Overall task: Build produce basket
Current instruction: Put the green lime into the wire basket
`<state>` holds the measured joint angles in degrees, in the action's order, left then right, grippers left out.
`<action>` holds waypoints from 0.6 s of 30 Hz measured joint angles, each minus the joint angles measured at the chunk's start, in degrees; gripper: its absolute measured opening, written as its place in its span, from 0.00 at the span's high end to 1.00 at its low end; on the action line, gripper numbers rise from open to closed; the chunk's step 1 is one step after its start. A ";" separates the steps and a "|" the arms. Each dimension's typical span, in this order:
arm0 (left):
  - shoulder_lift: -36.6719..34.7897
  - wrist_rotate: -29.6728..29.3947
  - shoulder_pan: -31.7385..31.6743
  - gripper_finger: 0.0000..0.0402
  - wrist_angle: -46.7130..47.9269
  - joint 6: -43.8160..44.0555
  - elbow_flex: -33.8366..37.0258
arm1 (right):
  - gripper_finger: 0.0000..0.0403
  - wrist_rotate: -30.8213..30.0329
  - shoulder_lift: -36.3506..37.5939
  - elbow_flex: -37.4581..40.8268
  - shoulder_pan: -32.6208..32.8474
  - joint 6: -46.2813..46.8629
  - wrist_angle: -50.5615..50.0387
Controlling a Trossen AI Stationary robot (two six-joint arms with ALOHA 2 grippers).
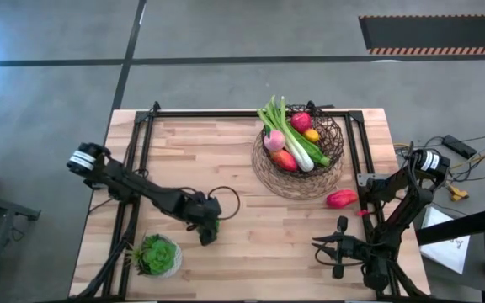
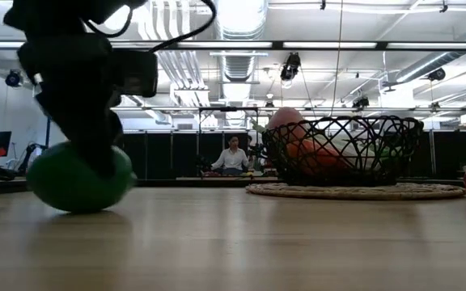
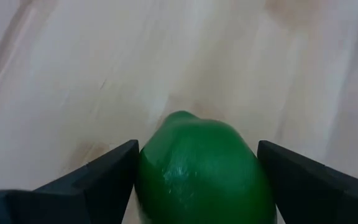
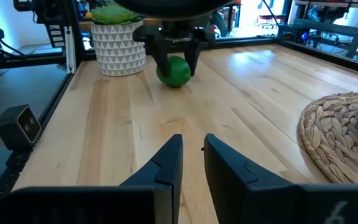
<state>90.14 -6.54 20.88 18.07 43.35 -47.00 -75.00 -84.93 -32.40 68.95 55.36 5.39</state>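
Note:
The green lime (image 3: 197, 168) lies on the wooden table near its near-left part (image 1: 210, 224), and my left gripper (image 1: 206, 229) is down over it, shut on it. The dark wire basket (image 1: 327, 139) stands on a round woven mat at the far right. It holds green leafy stalks (image 1: 289, 130), a pink onion (image 1: 274, 140), and red, yellow and orange pieces. A red piece (image 1: 341, 199) rests on the table beside the mat. My right gripper (image 4: 192, 140) hovers near the near-right edge, its fingers a narrow gap apart, holding nothing. My left gripper has the lime pinched between its two fingers (image 3: 114, 171), one on each side of its widest part (image 3: 151, 165). The fingers come from above, pointing down. The lime's underside rests on the table (image 2: 79, 206).
A spiky green plant in a white patterned pot (image 1: 156, 255) stands at the near-left corner, close to the left gripper. A black frame (image 1: 226, 114) runs along the table's far and side edges. Bare wood lies between the lime and the mat (image 4: 340, 134).

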 joint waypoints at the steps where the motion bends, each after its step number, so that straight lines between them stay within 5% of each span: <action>1: 0.55 0.02 0.02 0.24 3.46 -0.84 -1.46 | 0.86 0.00 0.00 0.00 0.00 -0.01 -0.01; 9: 3.10 -0.25 0.02 0.24 13.75 -6.77 -6.31 | 0.86 0.00 0.00 0.00 0.00 0.01 -0.02; 18: 3.48 0.61 -0.01 0.38 17.50 -8.51 -7.09 | 0.86 1.09 0.29 -0.14 0.25 -0.59 -0.41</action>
<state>93.62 -5.94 20.87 35.56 34.84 -54.08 -73.91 -84.63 -32.55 69.20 54.77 4.98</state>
